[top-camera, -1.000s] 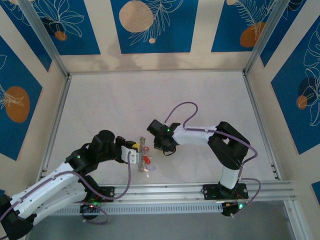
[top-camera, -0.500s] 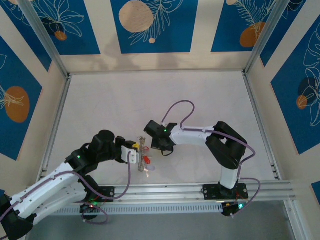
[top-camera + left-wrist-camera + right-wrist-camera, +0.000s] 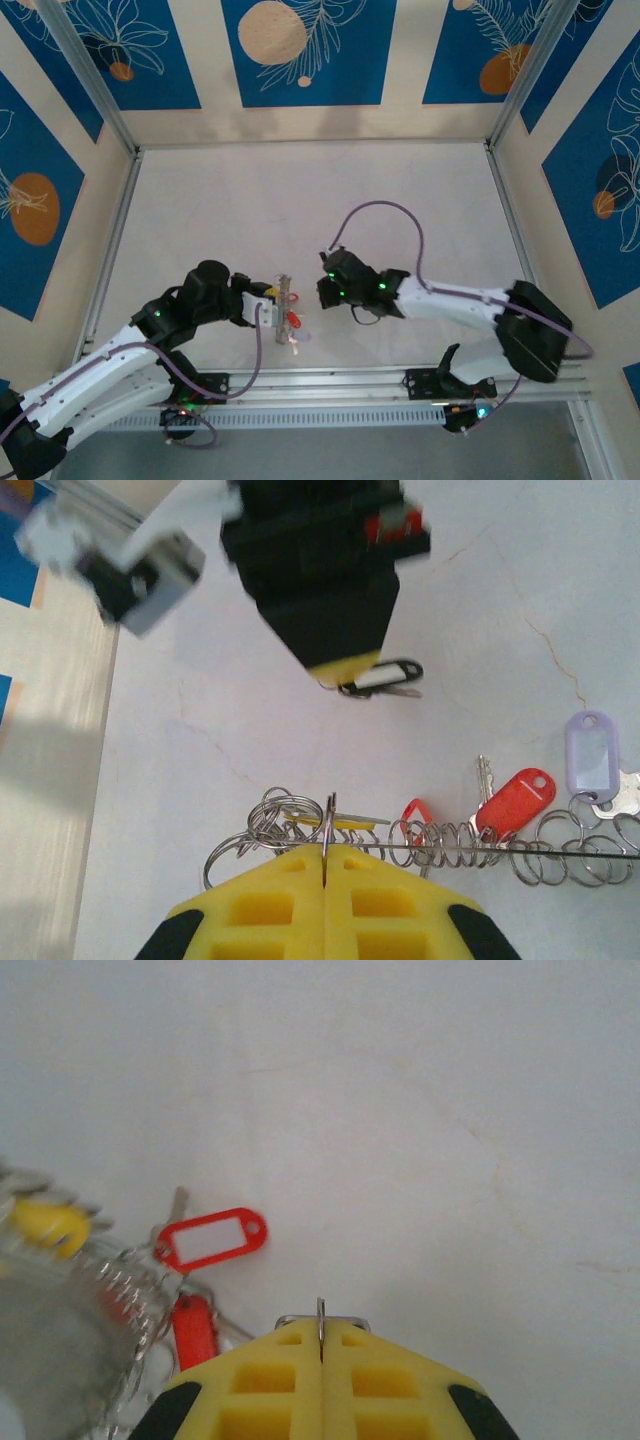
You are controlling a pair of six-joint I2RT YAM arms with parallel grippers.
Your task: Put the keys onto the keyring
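The keyring (image 3: 450, 851) is a thin grey wire loop seen edge-on, strung with small split rings and keys with red (image 3: 515, 800), yellow (image 3: 345, 826) and lilac (image 3: 590, 755) tags. My left gripper (image 3: 327, 848) is shut on its wire and holds it upright just above the table (image 3: 285, 295). My right gripper (image 3: 321, 1332) is shut on a small metal ring. In the left wrist view that gripper (image 3: 345, 670) faces the keyring a short way off, with a black-tagged key (image 3: 385, 677) at its tip. From the right wrist, a red-tagged key (image 3: 210, 1240) lies ahead to the left.
White tabletop (image 3: 300, 200) enclosed by aluminium rails and patterned blue walls. A purple cable (image 3: 385, 215) arcs over the right arm. Open floor lies behind and to the right of both grippers.
The right arm has stretched out, its elbow swinging down and to the right, while its gripper stays just right of the keyring. The left arm and keyring have not moved.
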